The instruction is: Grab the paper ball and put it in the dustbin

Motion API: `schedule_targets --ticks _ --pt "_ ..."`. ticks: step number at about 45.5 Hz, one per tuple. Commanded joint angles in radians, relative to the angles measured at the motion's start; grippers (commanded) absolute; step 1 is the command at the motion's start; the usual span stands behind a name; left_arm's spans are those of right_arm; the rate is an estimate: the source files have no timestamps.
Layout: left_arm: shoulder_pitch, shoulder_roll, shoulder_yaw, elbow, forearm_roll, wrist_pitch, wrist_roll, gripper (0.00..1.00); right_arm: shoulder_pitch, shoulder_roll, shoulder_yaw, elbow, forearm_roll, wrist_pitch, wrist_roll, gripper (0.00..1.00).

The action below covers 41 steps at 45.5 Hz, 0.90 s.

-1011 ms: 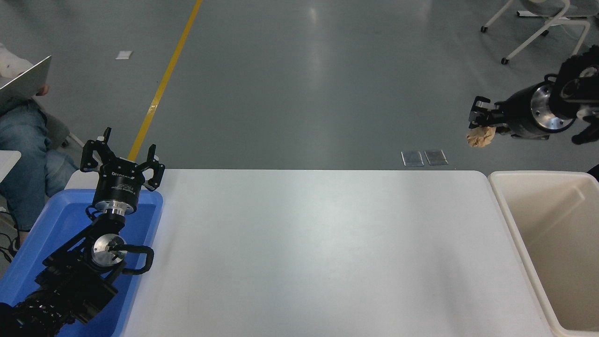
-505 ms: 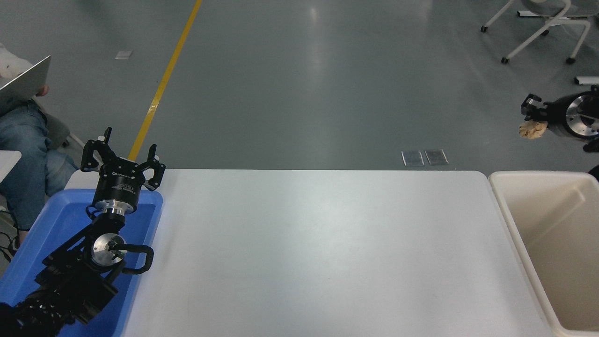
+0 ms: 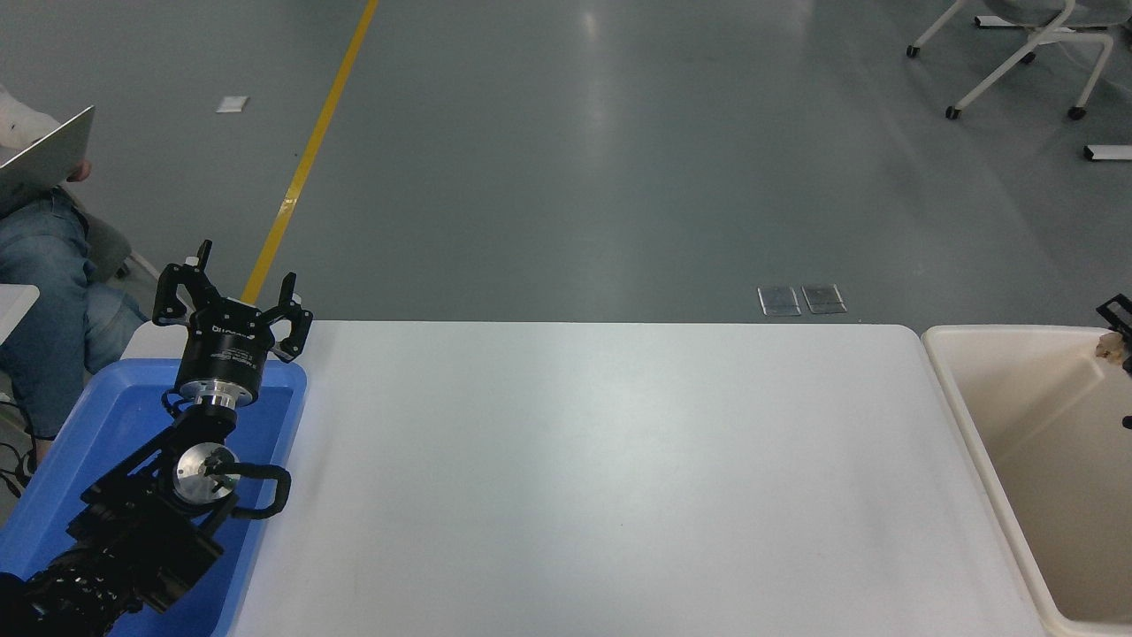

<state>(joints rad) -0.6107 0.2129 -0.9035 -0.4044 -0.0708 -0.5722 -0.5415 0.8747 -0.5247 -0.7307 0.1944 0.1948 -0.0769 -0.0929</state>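
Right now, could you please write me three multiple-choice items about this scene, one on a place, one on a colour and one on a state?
1. Where does the paper ball show?
A. mid-table
B. at the picture's right edge, over the dustbin
C. in the blue tray

2. What colour is the floor line?
A. yellow
B. red
C. white

3. How do the jaws of the left gripper stand?
A. shut on the ball
B. shut on nothing
C. open, holding nothing

Answers:
1 B, a tan scrap sits beside the right gripper, barely in frame.
2 A, it runs yellow across the grey floor.
3 C, its fingers are spread apart over the tray's far end.
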Motion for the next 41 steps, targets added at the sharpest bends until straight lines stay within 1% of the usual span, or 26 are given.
schedule_targets --ticks 1,3,4,5,6,7,28,41 --pt "0.0 -0.001 0.0 -0.001 0.0 0.0 0.0 0.99 -0.115 0.003 0.068 -0.04 0.015 -0.032 0.001 0.13" --pt "0.0 0.0 0.0 0.001 0.0 0.0 0.0 0.99 -0.115 0.003 0.07 -0.04 0.015 -0.035 0.001 0.55" --pt "0.0 0.0 0.0 -0.001 0.0 0.0 0.0 0.99 -0.115 0.003 0.07 -0.038 0.015 -0.035 0.001 0.72" --pt "0.0 0.0 0.0 -0.001 0.0 0.0 0.0 0.99 -0.115 0.003 0.07 -0.038 0.017 -0.035 0.001 0.87" --pt "-0.001 -0.001 0.0 0.001 0.0 0.0 0.0 0.99 -0.115 0.003 0.07 -0.036 0.017 -0.034 0.001 0.97" --pt "0.0 0.0 0.0 -0.001 0.0 0.0 0.0 0.99 -0.115 0.003 0.07 -0.035 0.017 -0.034 0.001 1.0" --pt "0.0 0.0 0.0 -0.001 0.0 0.0 0.0 0.99 -0.056 0.006 0.065 -0.023 0.003 -0.024 0.002 1.0" --pt "-0.001 -0.001 0.0 -0.001 0.0 0.0 0.0 0.99 0.138 0.015 0.053 0.057 -0.006 -0.011 0.004 1.0"
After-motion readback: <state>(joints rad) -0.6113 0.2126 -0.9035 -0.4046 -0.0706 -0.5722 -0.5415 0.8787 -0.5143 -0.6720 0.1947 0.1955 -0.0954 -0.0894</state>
